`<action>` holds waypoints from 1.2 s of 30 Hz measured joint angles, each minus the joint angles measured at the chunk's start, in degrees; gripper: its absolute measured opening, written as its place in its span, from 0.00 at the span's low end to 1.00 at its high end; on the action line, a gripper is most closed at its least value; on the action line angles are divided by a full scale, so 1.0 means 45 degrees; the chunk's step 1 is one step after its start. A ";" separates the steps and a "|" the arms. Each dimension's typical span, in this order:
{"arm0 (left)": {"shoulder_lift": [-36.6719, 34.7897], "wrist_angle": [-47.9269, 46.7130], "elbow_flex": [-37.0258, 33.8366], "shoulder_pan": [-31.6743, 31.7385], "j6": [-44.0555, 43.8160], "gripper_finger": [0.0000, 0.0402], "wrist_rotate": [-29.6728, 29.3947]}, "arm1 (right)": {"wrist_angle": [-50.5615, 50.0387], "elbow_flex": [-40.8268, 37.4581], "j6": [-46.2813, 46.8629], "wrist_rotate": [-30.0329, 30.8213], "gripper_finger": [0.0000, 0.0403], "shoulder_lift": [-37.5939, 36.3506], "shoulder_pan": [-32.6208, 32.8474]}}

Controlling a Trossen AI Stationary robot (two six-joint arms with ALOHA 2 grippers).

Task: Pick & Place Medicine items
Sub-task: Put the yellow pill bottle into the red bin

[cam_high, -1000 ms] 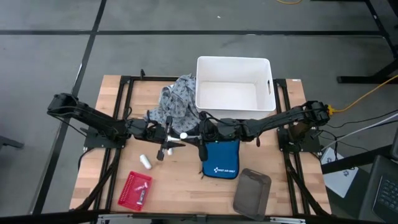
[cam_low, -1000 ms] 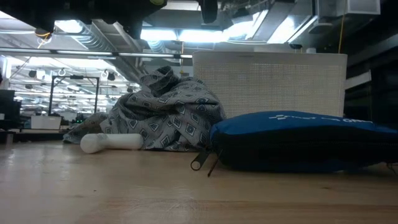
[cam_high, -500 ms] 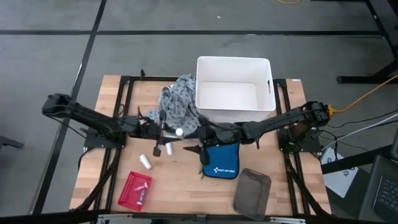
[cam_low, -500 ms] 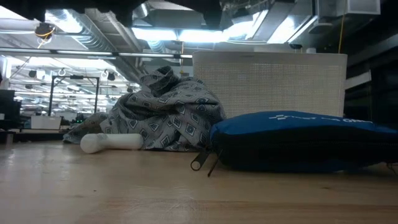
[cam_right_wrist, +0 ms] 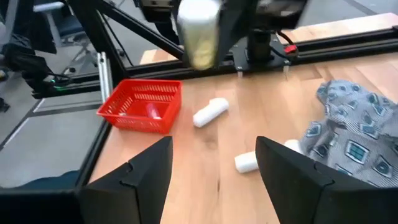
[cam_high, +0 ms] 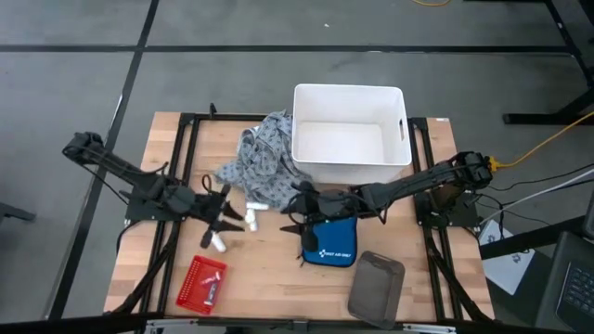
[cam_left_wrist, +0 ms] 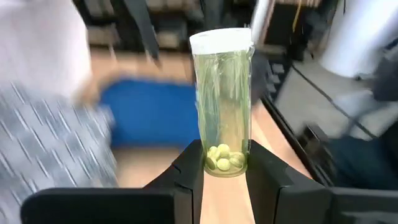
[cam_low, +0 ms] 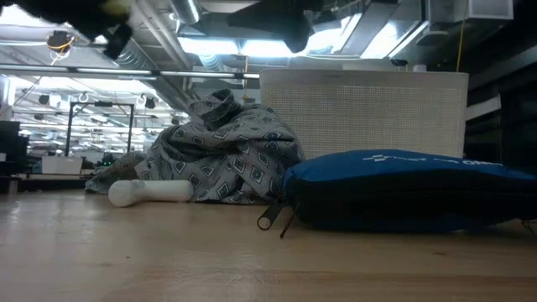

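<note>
High view: wooden worktop (cam_high: 269,278) with a white plastic bin (cam_high: 351,136), crumpled grey cloth (cam_high: 263,156), blue pouch (cam_high: 330,239) and red mesh basket (cam_high: 201,282).

Left wrist view: the left end effector (cam_left_wrist: 224,163) grips a clear pill bottle (cam_left_wrist: 223,102), white-capped, upright, yellowish tablets inside.

Right wrist view: the right end effector (cam_right_wrist: 214,168) is partly open and empty above white rolls (cam_right_wrist: 210,112).

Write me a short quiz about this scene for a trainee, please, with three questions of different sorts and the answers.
1. True or false: the left gripper holds a clear pill bottle with yellowish pills in it.
2. Which item sits at the table's front left? A) white bin B) red basket C) blue first-aid pouch
3. Fill in: the patterned cloth lies beside the white ____.

Key
1. True: its fingers clamp the bottle's base.
2. B, the red basket.
3. Bin: the white bin. The right gripper hovers open by the blue first-aid pouch.
</note>
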 joint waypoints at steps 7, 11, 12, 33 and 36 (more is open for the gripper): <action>0.0010 -0.2665 -0.0005 -0.1964 -0.4261 0.20 0.0392 | -0.0081 0.0000 -0.0214 0.0005 0.57 -0.0003 -0.0005; 0.0250 -0.2914 -0.0005 -0.3323 -0.6268 0.19 0.0783 | -0.0119 0.0000 -0.0322 -0.0234 0.57 0.0000 -0.0010; 0.0343 -0.2866 -0.0005 -0.3668 -0.6716 0.19 0.0777 | -0.0115 0.0000 -0.0371 -0.0238 0.57 0.0000 -0.0010; 0.4972 -0.2198 -0.0005 -1.0942 -1.6432 0.21 -0.2953 | -0.0285 0.0000 -0.0459 -0.0282 0.57 -0.0005 -0.0010; 0.5679 -0.2160 -0.0005 -1.1363 -1.7704 0.22 -0.3033 | -0.0280 0.0000 -0.0463 -0.0282 0.57 -0.0005 -0.0010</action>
